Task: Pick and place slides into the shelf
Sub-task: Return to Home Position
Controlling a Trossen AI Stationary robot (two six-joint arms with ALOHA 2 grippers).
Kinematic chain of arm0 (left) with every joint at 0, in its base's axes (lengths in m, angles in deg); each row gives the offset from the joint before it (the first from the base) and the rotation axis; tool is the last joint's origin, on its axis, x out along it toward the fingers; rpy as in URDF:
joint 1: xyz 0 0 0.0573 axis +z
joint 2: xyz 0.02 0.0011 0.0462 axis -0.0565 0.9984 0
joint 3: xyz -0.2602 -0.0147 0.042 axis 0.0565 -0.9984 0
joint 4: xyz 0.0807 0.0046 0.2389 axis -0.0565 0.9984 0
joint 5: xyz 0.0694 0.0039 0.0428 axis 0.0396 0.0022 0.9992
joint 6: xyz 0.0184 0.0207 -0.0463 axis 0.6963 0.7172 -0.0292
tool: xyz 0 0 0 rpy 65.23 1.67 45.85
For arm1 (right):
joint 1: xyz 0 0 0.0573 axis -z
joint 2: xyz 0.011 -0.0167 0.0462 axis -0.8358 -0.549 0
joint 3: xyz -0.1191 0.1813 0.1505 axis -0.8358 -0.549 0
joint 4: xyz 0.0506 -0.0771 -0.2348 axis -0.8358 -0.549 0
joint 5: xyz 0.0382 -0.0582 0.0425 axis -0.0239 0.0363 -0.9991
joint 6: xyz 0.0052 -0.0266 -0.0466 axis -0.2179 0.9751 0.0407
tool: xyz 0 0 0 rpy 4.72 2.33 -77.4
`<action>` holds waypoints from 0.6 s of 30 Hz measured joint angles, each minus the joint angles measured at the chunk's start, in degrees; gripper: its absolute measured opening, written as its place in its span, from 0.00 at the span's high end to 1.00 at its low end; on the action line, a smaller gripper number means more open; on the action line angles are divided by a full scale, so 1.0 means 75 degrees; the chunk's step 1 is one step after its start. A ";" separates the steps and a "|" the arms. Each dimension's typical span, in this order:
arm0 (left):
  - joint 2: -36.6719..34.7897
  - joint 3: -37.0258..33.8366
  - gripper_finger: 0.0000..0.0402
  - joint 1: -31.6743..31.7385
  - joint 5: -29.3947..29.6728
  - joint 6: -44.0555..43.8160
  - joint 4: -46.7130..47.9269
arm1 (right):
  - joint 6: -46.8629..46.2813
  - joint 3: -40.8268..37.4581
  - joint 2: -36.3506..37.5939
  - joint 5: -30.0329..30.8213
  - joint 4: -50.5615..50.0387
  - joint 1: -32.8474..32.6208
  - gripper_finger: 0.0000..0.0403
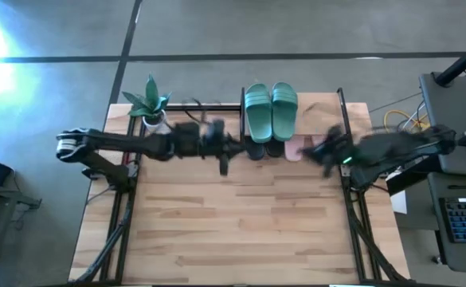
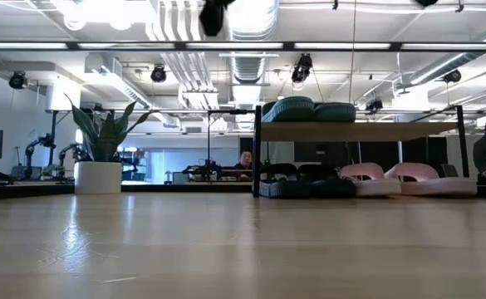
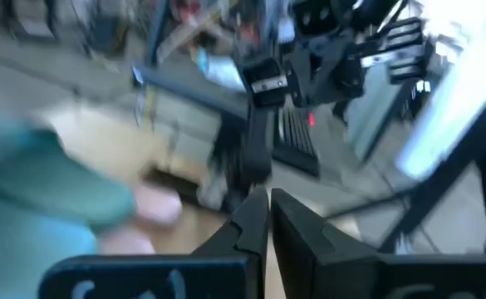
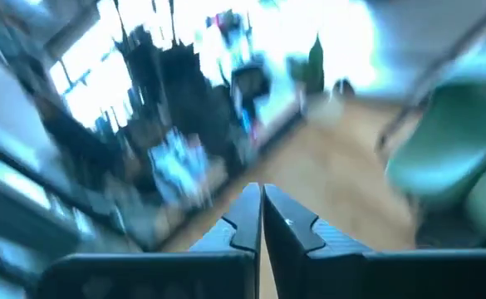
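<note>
Since all six slides look to be housed, I judge the job as good as finished, with nothing left for me but to draw my arms back to rest. The shelf point(image 2: 359, 131) stands at the far edge of the table point(image 1: 240, 223), right of the middle. The green pair point(image 1: 271, 110) lies side by side on its top board, toward the left end. Under that board, seen from table height, the black pair point(image 2: 302, 179) sits on the left and the pink pair point(image 2: 400, 179) just beside it on the right. I see no sandal lying loose on the bare wood in front. My left arm point(image 1: 137, 143) reaches in from the left side and runs level along the far edge, past the potted plant point(image 1: 149, 104), ending close to the shelf's left posts. My left claw point(image 3: 267, 198) is pinched narrow, with barely a sliver between the fingers and nothing in it. My right arm point(image 1: 392, 147) comes in from the right and ends near the pink pair at the shelf's right end. My right claw point(image 4: 261, 193) is pressed together too, and is likewise empty. Neither claw touches a slide, as far as I can tell. A person point(image 2: 244, 162) sits far off in the room beyond.
</note>
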 joint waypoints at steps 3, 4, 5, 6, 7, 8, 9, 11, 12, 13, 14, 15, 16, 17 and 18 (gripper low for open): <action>-0.0566 0.0147 0.99 0.0240 -0.0047 0.0060 0.0298 | 0.0575 0.0318 0.0969 0.0959 0.0009 -0.0164 0.98; -0.0748 0.0130 0.99 0.0245 -0.0043 -0.0054 0.0316 | 0.1088 0.0335 0.1209 0.1185 0.0152 -0.0288 0.98; -0.0967 0.0099 0.99 0.0243 0.0042 -0.0065 0.0244 | 0.1502 0.0317 0.1394 0.1251 0.0266 -0.0423 0.98; -0.1198 -0.0008 0.99 0.0209 0.0079 -0.0042 0.0228 | 0.1806 0.0258 0.1541 0.1248 0.0352 -0.0551 0.98; -0.1386 -0.0126 0.99 0.0157 0.0063 0.0061 0.0265 | 0.2018 0.0181 0.1651 0.1222 0.0374 -0.0680 0.98; -0.1574 -0.0241 0.99 0.0079 0.0063 0.0145 0.0282 | 0.2173 0.0093 0.1730 0.1174 0.0373 -0.0800 0.98; -0.1753 -0.0379 0.99 0.0014 0.0065 0.0168 0.0456 | 0.2295 -0.0030 0.1782 0.1041 0.0356 -0.0898 0.98; -0.2055 -0.0704 0.99 -0.0064 0.0006 0.0111 0.0994 | 0.2403 -0.0353 0.1806 0.0851 0.0320 -0.1036 0.98; -0.2204 -0.0873 0.99 -0.0111 0.0004 -0.0024 0.1330 | 0.2396 -0.0516 0.1808 0.0855 0.0154 -0.1052 0.98; -0.2326 -0.1041 0.99 -0.0143 0.0018 -0.0238 0.1610 | 0.2301 -0.0677 0.1799 0.0926 -0.0068 -0.1045 0.98; -0.2456 -0.1219 0.99 -0.0174 0.0027 -0.0556 0.1748 | 0.1930 -0.0835 0.1775 0.1103 -0.0257 -0.1015 0.98; -0.2588 -0.1429 0.99 -0.0189 0.0034 -0.0989 0.1781 | 0.1200 -0.0988 0.1768 0.1242 -0.0379 -0.1015 0.98; -0.2701 -0.1616 0.99 -0.0199 0.0045 -0.1518 0.1811 | 0.0417 -0.1135 0.1774 0.1326 -0.0416 -0.1015 0.98; -0.2804 -0.1805 0.99 -0.0208 0.0045 -0.2117 0.1809 | 0.0140 -0.1258 0.1781 0.1361 -0.0369 -0.1014 0.98; -0.2851 -0.1967 0.99 -0.0214 0.0043 -0.2591 0.1803 | 0.0326 -0.1375 0.1785 0.1231 -0.0257 -0.1029 0.98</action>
